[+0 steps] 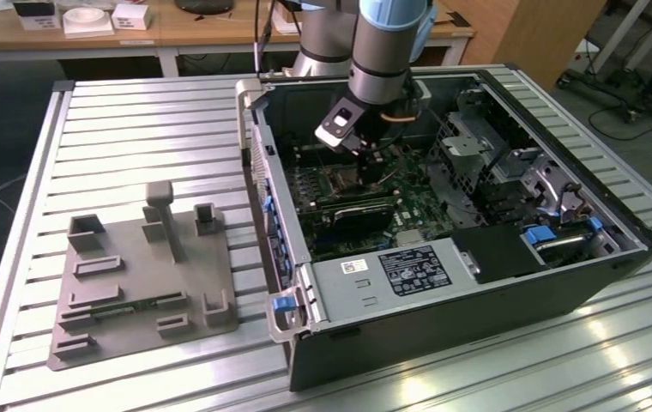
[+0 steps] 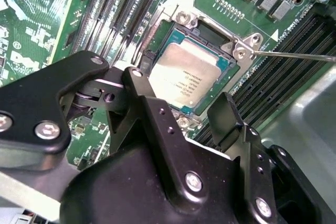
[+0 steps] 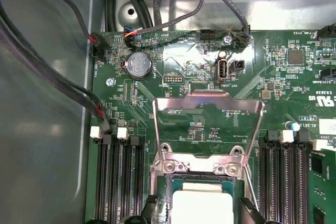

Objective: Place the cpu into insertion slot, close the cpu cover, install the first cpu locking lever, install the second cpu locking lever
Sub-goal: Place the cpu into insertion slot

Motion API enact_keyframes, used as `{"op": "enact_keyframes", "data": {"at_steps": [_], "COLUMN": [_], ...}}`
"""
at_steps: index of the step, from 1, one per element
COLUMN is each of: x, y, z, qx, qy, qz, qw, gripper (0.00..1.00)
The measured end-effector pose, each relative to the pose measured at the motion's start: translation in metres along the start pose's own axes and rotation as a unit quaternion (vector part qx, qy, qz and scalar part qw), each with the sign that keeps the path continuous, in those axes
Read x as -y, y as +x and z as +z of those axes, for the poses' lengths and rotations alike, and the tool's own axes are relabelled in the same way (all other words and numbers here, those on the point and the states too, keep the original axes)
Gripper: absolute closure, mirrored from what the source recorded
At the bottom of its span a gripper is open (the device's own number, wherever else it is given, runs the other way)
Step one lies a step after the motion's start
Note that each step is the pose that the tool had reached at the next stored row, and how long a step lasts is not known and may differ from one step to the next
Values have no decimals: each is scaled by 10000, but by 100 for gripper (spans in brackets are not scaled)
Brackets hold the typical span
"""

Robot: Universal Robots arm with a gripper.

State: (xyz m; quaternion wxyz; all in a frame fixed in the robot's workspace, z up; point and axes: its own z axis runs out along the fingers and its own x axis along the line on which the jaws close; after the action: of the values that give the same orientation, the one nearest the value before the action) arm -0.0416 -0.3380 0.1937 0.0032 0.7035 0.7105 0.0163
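Hovering just above the cpu [image 2: 189, 74], the tool [image 2: 181, 98] has its fingers spread wide, empty. The cpu sits flat in the insertion slot [image 2: 181, 11] on the green board [image 2: 26, 35] inside the open computer case [image 1: 475, 318]. The cpu cover [image 3: 210, 98] is swung open off the socket, one thin locking lever [image 2: 294, 55] sticking out beside the slot.

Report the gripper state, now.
Gripper: open, holding nothing, poised astride the cpu, which sits in the insertion slot.
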Motion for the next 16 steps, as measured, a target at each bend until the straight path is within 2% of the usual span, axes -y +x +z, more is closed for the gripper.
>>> {"op": "enact_keyframes", "data": {"at_steps": [8,16], "x": [34,35], "y": [4,38], "z": [21,28], "qx": [-13,-52], "qy": [0,0], "qz": [1,2], "qw": [10000,10000], "gripper": [31,31]}}
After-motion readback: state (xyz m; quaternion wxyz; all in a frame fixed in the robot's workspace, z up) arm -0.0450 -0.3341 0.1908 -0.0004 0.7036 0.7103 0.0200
